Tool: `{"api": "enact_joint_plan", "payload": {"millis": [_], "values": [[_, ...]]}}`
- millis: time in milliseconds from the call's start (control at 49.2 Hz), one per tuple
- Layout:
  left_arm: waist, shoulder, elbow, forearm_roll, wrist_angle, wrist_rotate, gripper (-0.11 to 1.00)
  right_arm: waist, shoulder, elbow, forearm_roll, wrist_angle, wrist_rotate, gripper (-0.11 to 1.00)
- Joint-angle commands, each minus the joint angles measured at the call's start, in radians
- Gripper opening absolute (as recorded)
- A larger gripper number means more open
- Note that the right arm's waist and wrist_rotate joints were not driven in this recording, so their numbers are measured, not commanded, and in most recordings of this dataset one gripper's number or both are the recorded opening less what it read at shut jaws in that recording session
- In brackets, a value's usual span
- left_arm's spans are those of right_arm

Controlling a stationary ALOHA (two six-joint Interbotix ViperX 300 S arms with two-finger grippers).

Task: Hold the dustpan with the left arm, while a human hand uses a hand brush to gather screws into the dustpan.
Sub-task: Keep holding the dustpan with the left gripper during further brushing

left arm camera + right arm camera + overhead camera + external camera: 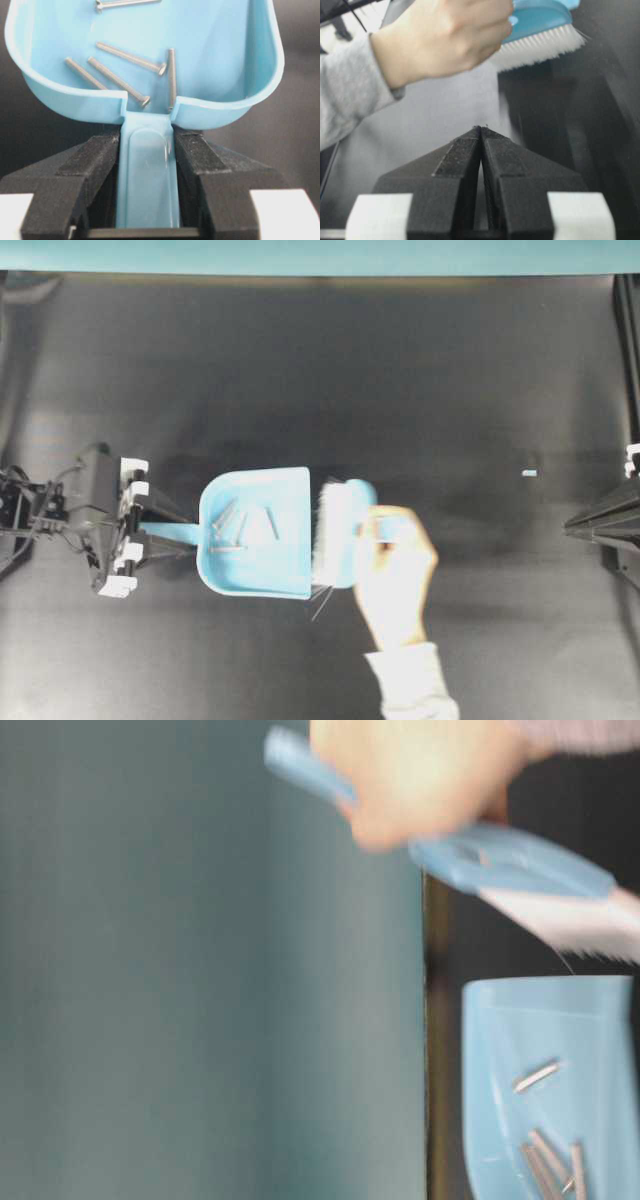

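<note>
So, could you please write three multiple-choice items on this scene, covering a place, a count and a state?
1. Where are the screws?
A. Inside the dustpan
B. Under the brush
C. In the hand

2. How many screws does the left wrist view show in the dustpan?
A. Two
B. Five
C. Nine

3. What state is the left tool in?
A. Wide open, empty
B. Shut on the dustpan
C. Shut on the brush

Answers:
1 A: they lie on the pan's blue floor near its rounded back.
2 B: four lie near the handle, one further toward the mouth.
3 B: both black fingers press the sides of the pan's narrow handle, while the hand holds the brush.
</note>
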Motion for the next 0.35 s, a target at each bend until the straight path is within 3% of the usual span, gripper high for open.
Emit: {"api": "enact_joint_plan", "payload": {"millis": [0,325], "values": [[0.002,-0.006,-0.005,0.003,-0.034,0.003,0.3,0.0,0.005,-0.005,0.002,-0.008,0.0,0.0],[0.002,-0.008,-0.015,0.003,-0.031,0.026,0.3,0.0,0.005,-0.005,0.0,-0.009,0.0,0.0]]}}
